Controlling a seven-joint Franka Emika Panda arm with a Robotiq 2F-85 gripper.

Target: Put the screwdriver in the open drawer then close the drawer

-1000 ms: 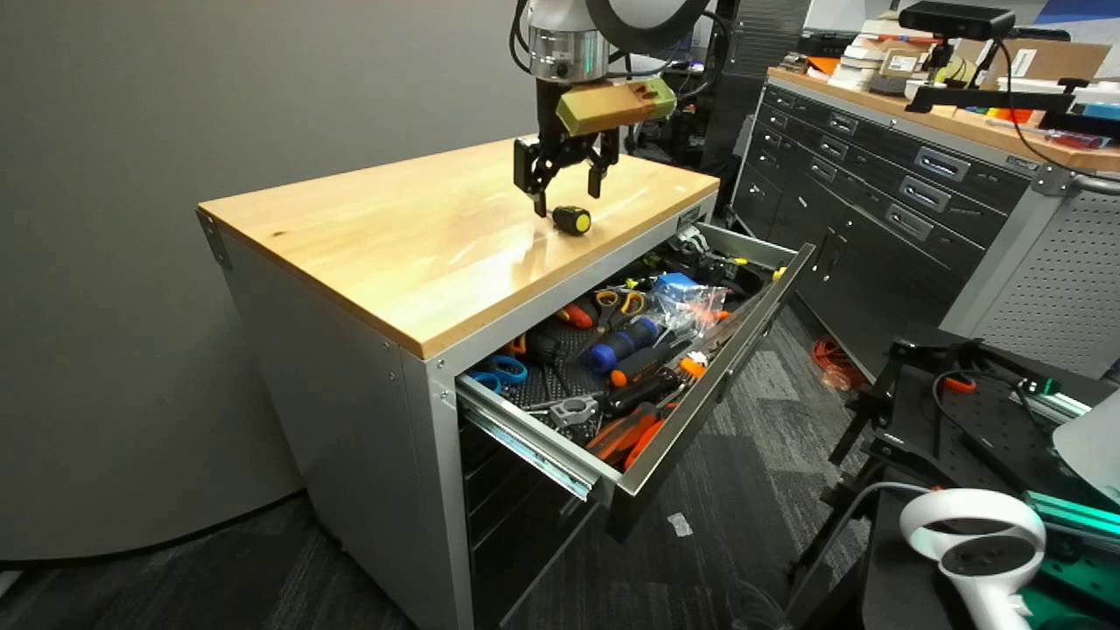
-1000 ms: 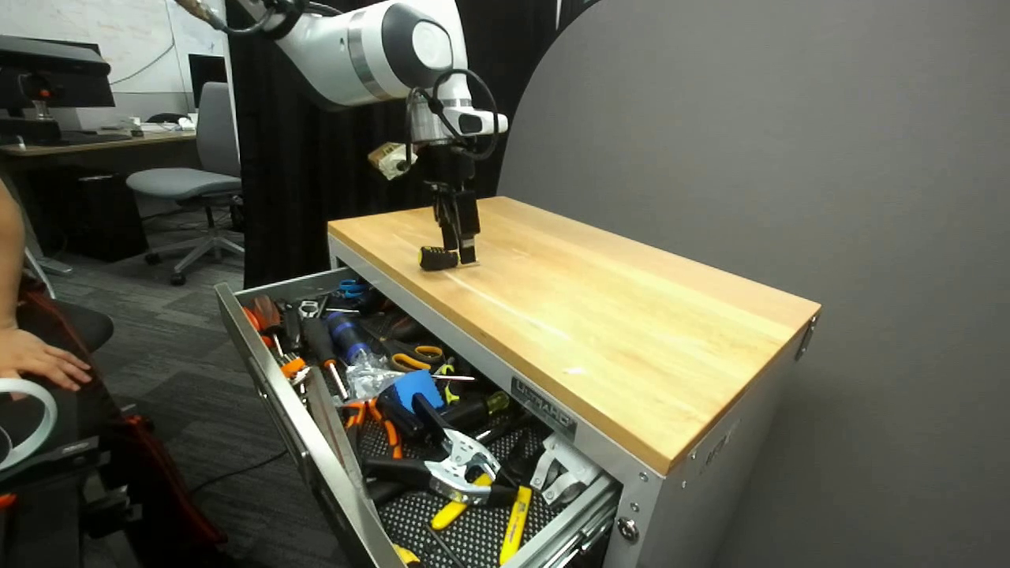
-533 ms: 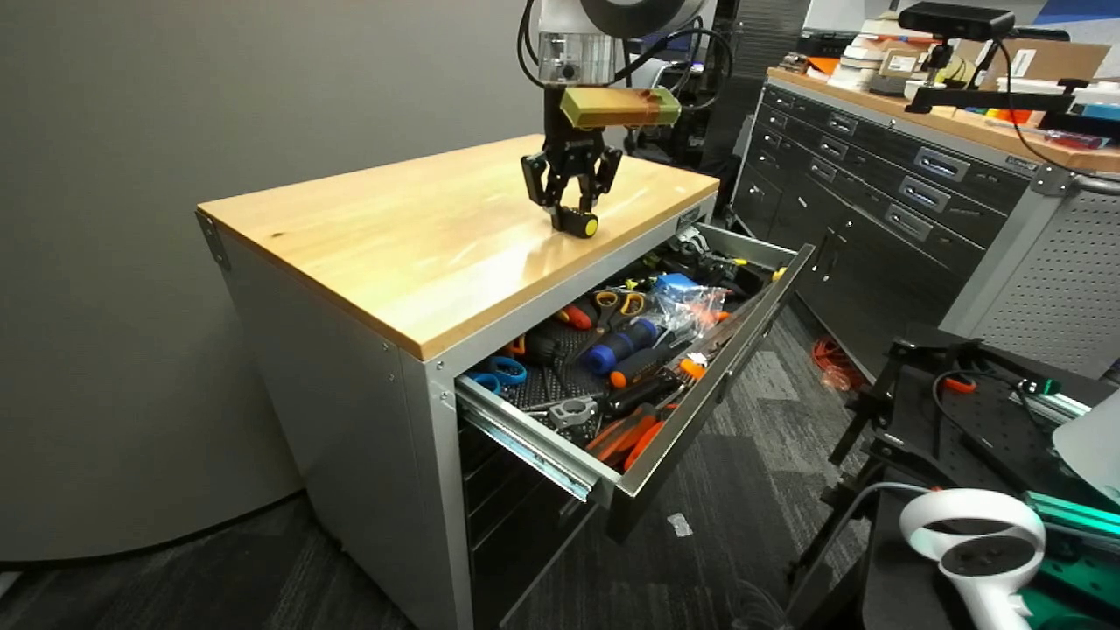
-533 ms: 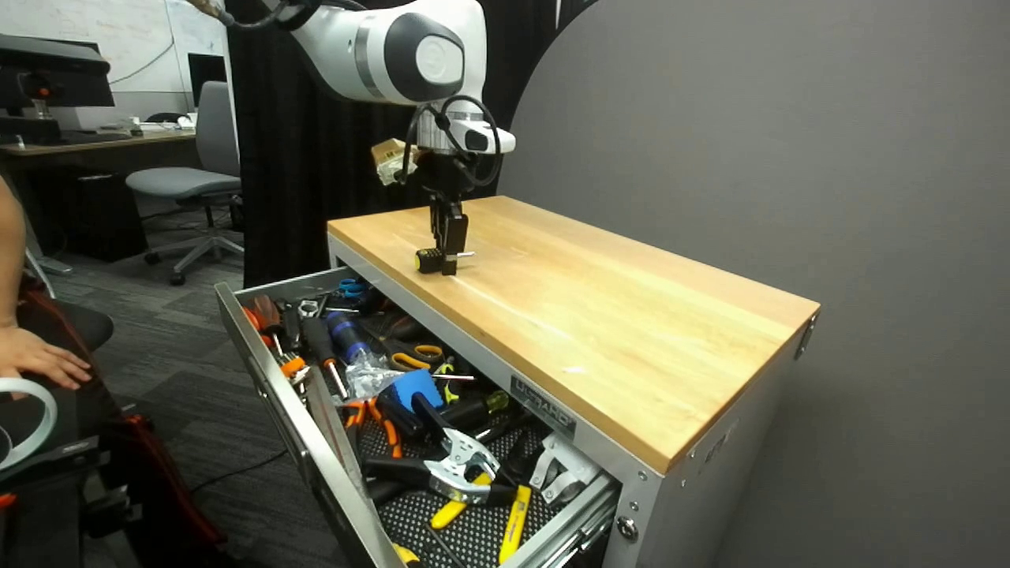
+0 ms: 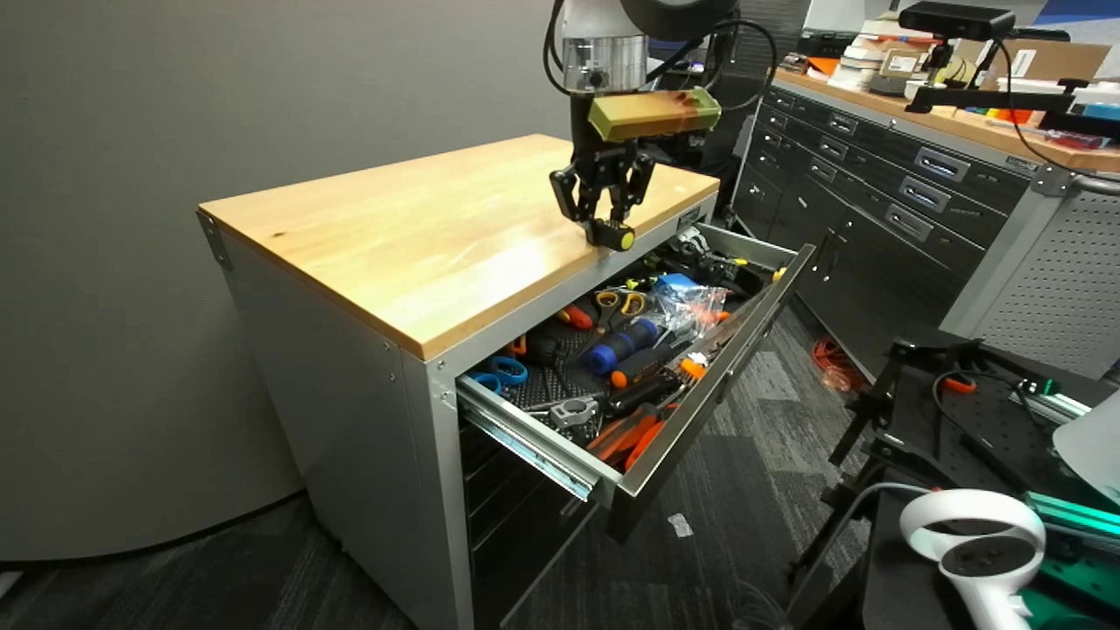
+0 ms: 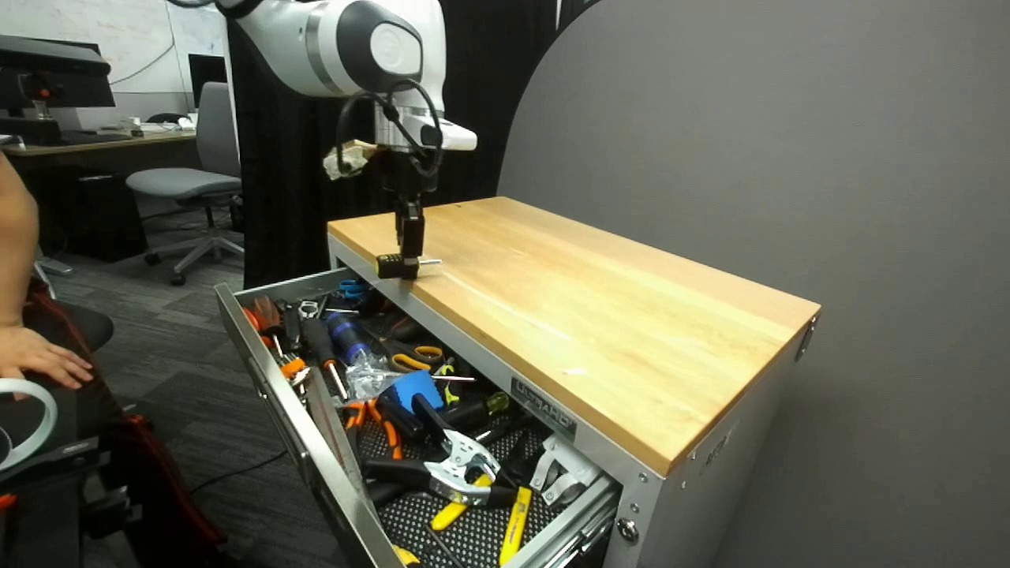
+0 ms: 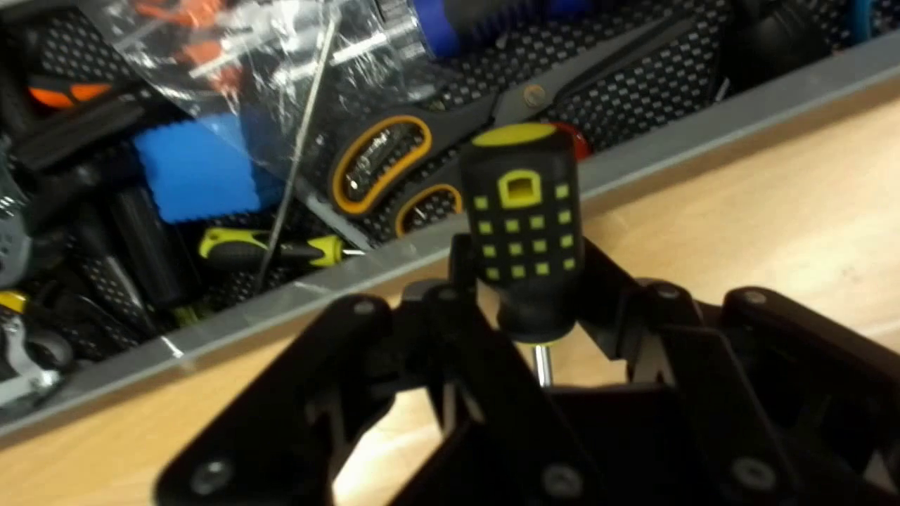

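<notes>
One arm carries one gripper, its two fingers drawn narrow around the handle of one screwdriver. In both exterior views the screwdriver lies roughly level in that grip at the front edge of one wooden top, its metal shaft over the wood and its yellow-capped end toward the drawer; whether it touches the wood, I cannot tell. The wrist view shows three full rows of four yellow squares on the handle, plus two squares flanking one yellow-framed slot.

There is one drawer pulled out, the uppermost of one grey cabinet, and it is crowded with tools. Among them I count one pair of scissors with two orange-rimmed loops, two blue loops in one corner, one blue block, one clear plastic bag, one blue-and-black tool and one silver spring clamp, with two long yellow handles near it. The rest overlap too much to count surely.

Away from the cabinet, an exterior view has one dark tool chest and one white controller; one grey office chair shows in an exterior view
</notes>
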